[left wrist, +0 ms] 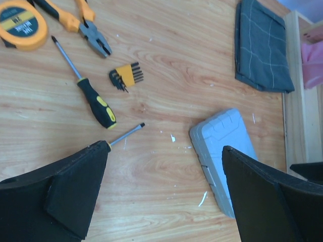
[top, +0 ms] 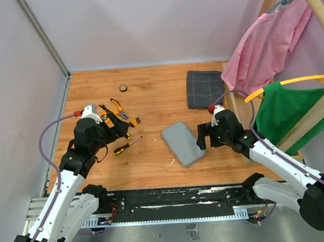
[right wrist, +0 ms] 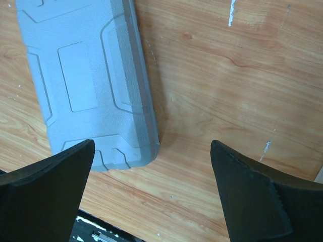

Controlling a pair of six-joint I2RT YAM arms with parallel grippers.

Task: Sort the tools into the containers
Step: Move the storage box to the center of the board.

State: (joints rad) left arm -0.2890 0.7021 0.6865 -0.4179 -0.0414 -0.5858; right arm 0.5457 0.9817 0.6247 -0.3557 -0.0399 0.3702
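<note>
We see our left gripper (left wrist: 164,147) spread wide and empty near a screwdriver (left wrist: 126,133); our right gripper (right wrist: 152,144), equally wide, hovers over the closed grey tool case (right wrist: 86,75).

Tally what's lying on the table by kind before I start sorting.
Screwdrivers: 2
Pliers: 1
Tape measure: 1
Hex key set: 1
Grey case, closed: 1
Folded cloth: 1
Small dark round item, kind unclear: 1
Total: 8
</note>
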